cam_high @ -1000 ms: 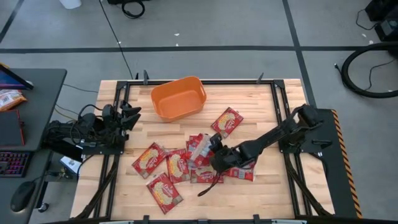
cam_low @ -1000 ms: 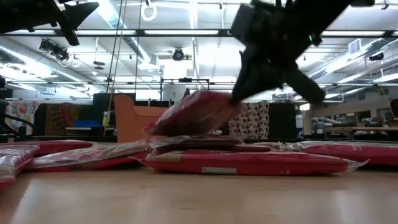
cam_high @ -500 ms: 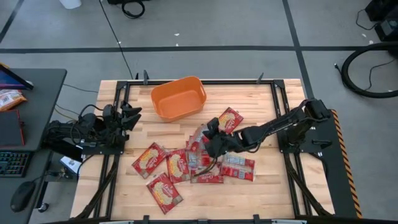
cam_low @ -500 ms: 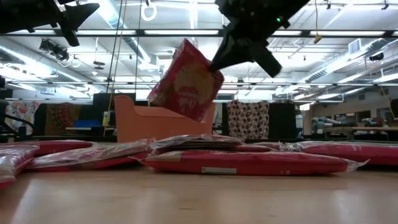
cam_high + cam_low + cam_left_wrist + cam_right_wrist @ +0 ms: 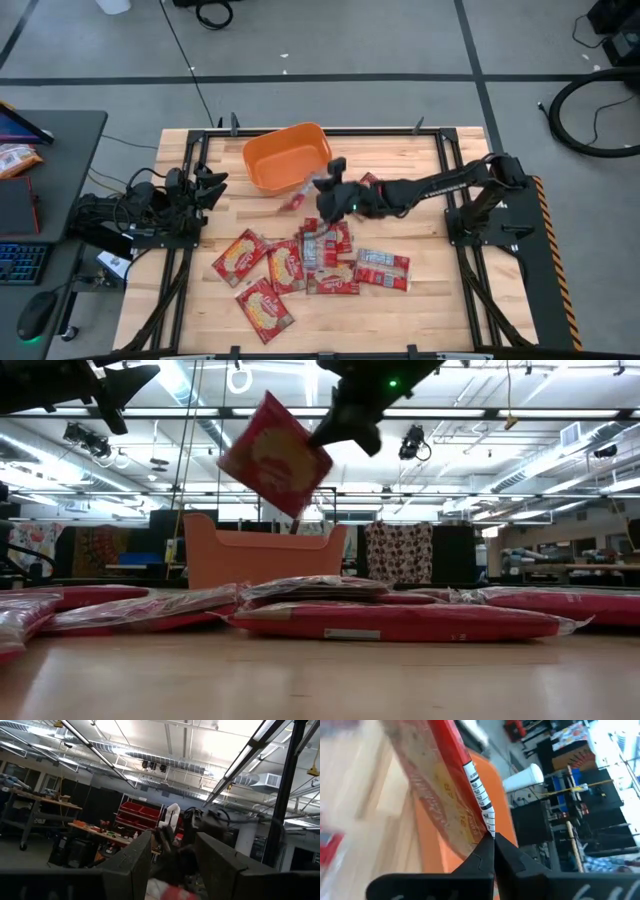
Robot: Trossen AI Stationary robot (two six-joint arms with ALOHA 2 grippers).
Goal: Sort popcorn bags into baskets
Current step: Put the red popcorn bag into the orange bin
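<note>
My right gripper (image 5: 322, 192) reaches from the table's right and is shut on one red popcorn bag (image 5: 302, 193), held in the air just short of the orange basket's (image 5: 287, 157) near right corner. In the low view this bag (image 5: 272, 455) hangs tilted above the basket (image 5: 262, 558). The right wrist view shows the bag (image 5: 437, 795) against the orange wall (image 5: 497, 790). Several more red bags lie flat in a loose pile (image 5: 320, 250) near the table's middle. My left gripper (image 5: 208, 185) waits open at the table's left edge. My right gripper pinches the bag by its sealed edge (image 5: 481, 822), beside the black-and-white printed strip, between its two fingertips (image 5: 506, 852). The fingers come slanting down from the table's right. The bag is lifted clear and hangs tilted below the fingers toward the basket.
Single bags lie apart from the pile at the near left (image 5: 238, 255), near edge (image 5: 265, 305) and near right (image 5: 383, 268). One more bag (image 5: 372, 184) lies under the right arm. Bare wood shows along the table's right side. A desk with a keyboard stands left of the table.
My right gripper, shut on the bag, has risen from the pile and swung toward the far left, toward the basket. The bag has come off the pile, tipped from nearly flat to steeply tilted, and now hangs clear above the table.
</note>
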